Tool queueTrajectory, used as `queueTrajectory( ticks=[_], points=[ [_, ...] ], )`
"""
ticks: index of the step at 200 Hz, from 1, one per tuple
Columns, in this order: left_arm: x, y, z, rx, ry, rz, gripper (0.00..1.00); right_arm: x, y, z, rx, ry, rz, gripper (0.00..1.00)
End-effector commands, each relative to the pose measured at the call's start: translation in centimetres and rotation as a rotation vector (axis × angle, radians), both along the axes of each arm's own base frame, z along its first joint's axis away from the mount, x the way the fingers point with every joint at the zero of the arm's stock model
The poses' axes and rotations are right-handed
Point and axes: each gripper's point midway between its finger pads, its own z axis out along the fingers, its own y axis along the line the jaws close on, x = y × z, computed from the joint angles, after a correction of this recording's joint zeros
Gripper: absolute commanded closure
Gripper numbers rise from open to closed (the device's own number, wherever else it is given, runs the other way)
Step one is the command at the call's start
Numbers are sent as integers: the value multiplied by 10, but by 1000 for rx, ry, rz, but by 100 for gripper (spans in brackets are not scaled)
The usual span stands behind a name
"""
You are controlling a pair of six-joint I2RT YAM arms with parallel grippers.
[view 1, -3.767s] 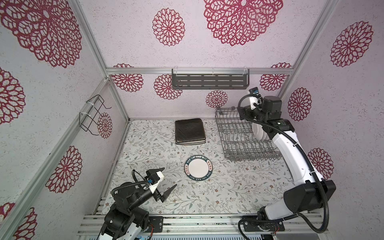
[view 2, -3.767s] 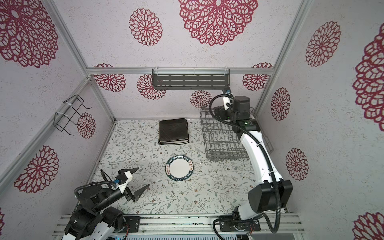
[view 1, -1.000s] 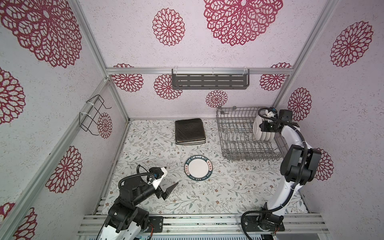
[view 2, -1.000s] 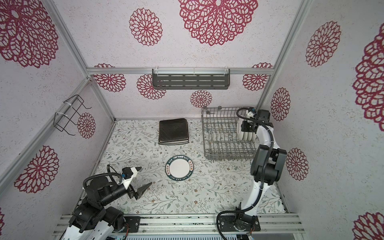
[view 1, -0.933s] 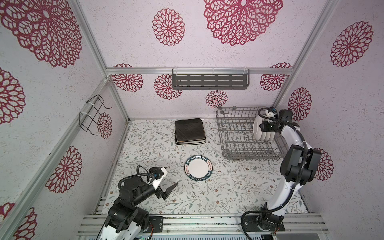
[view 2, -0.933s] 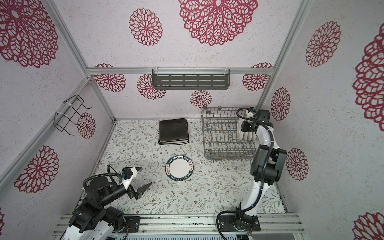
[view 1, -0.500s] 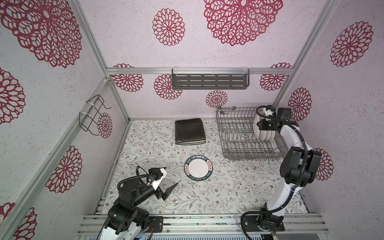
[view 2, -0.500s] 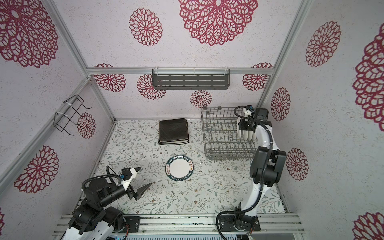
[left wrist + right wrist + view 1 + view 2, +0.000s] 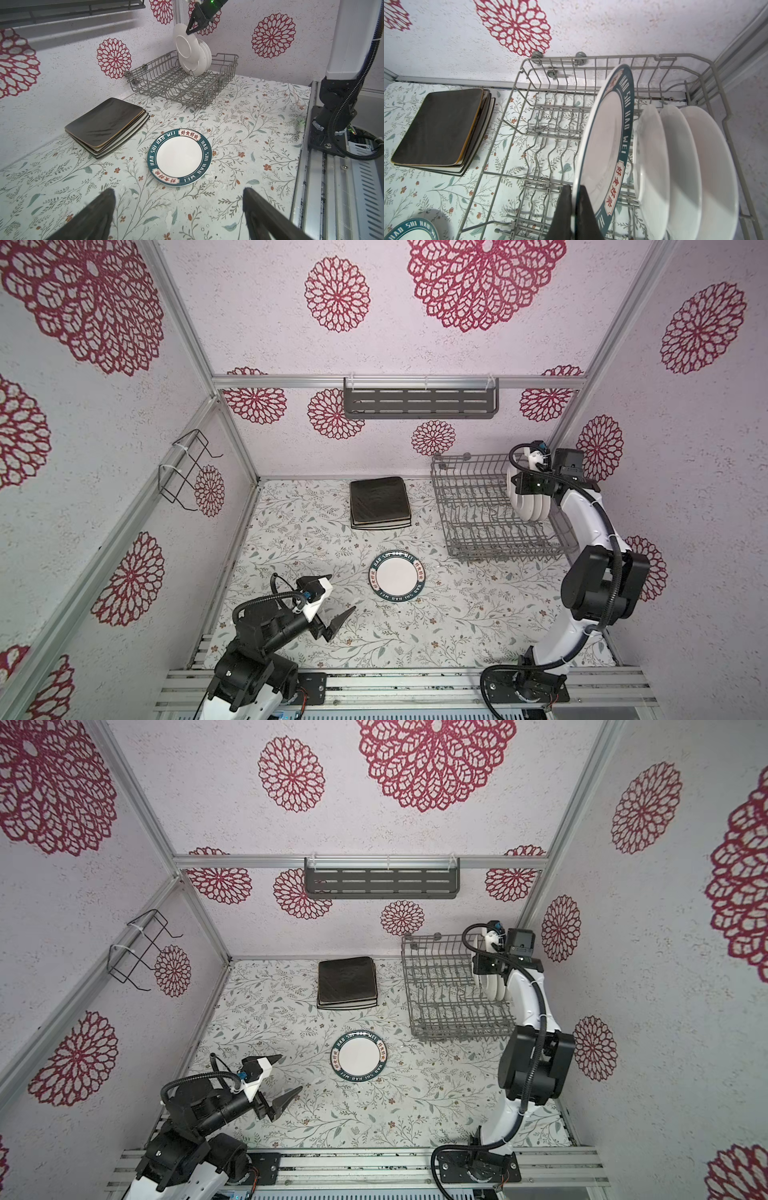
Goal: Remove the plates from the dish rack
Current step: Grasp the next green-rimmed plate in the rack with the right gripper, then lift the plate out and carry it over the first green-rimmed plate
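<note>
The right pincer (image 9: pixel 575 188) was clenched on the rim of a printed round plate (image 9: pixel 606 135), one finger on each face. Over the last second it had finished closing and begun to rise. In the left wrist view the plate stood on edge, higher than its neighbours, though whether its lower rim was clear of the tines could not be told. Just behind it, three white plates (image 9: pixel 685 166) were upright in their slots along the right side of the dish rack (image 9: pixel 469 506), which sat at the far right corner of the tabletop (image 9: pixel 478 614). The rest of the rack was bare wire.

Near the middle of the tabletop a matching round plate (image 9: pixel 396 576) lay flat. A stack of black and cream plates (image 9: pixel 379 502) rested at the far edge, left of the rack. The left pincer (image 9: pixel 341 592) hung released, its fingers spread wide, near the near left corner and well apart from everything.

The grip looked to have taken, so the step in hand was likely the lift-out. Judging by what lay outside, the unloading was over half done, with four plates to go.
</note>
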Motion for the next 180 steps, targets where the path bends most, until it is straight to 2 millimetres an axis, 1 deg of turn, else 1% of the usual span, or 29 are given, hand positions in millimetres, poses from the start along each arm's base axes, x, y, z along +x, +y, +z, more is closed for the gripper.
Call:
queueTrajectory(
  ticks=[1, 43, 72, 111, 141, 180],
  points=[
    [-3, -3, 4, -11, -32, -27, 3, -11, 25, 55, -12, -131, 60, 100],
    [-4, -4, 5, -13, -34, -31, 3, -24, 73, 75, -52, -170, 157, 100],
    [-4, -4, 5, -14, -38, -31, 3, -39, 109, 85, -123, -195, 233, 100],
    [-5, -3, 6, -15, -42, -32, 3, -53, 141, 96, -181, -213, 304, 100],
    [-6, -4, 5, -16, -43, -41, 3, -63, 173, 102, -203, -222, 374, 100],
    [-7, -4, 6, -17, -45, -43, 3, -81, 219, 95, -290, -231, 473, 100]
  ],
)
